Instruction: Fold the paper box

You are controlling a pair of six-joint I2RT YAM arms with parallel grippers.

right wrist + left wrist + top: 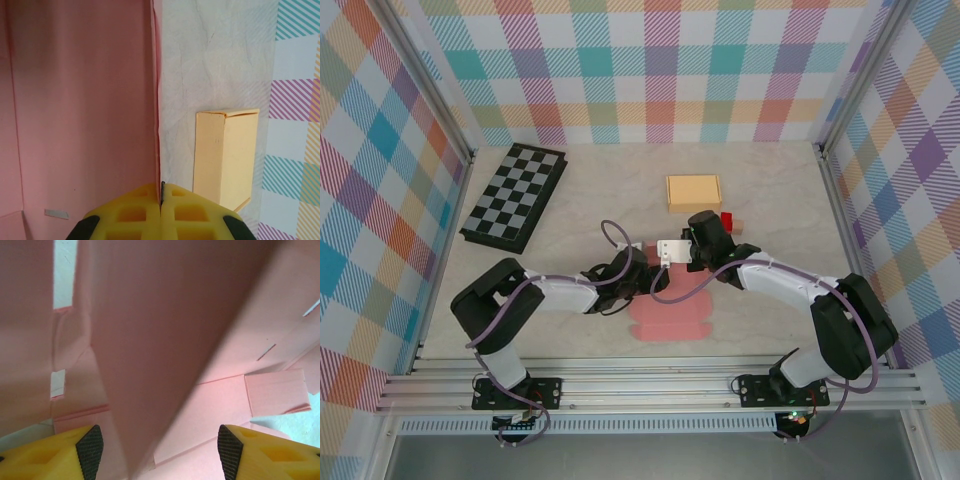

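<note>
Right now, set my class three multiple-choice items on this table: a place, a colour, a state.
1. Where does the black-and-white chequered board lie? A far left; B near right; C centre.
2. What colour is the closed cardboard box? A blue; B pale orange; C green.
3. How is the right end effector? A wide open; B shut on the pink paper box; C holding the board.
Answers: 1 A, it lies far left in the top view; 2 B, its faces are pale orange; 3 B, it pinches the pink edge.

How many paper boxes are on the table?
2: an unfinished pink one in the middle, a folded orange one farther back. More could be hidden.
</note>
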